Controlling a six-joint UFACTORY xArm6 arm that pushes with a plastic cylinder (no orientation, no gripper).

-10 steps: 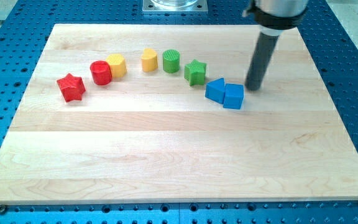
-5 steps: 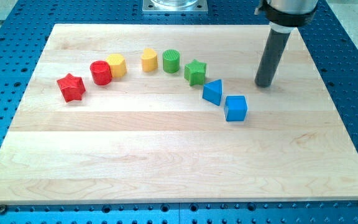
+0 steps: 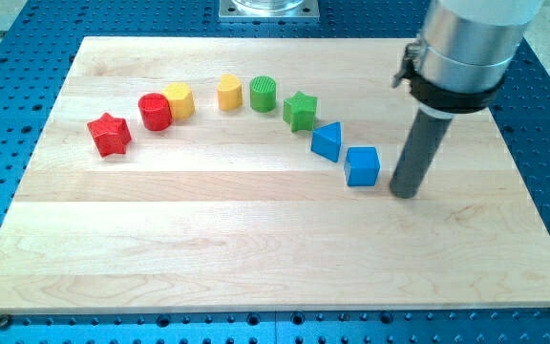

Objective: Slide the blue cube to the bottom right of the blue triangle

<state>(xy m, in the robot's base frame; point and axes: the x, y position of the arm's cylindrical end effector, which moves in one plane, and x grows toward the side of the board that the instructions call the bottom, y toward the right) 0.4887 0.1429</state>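
Blue cube (image 3: 362, 166) sits just to the lower right of the blue triangle (image 3: 327, 141), apart from it. The rod's tip (image 3: 405, 194), with no fingers to report, stands just right of the cube, not touching.

- The arm (image 3: 471, 43) is cut off by the view's top edge; only its grey lower housing and dark rod are seen.
- A metal base plate (image 3: 268, 10) at the view's top is cropped.
- The blue perforated table (image 3: 542, 172) around the worktop (image 3: 208, 248) is cut at every edge.
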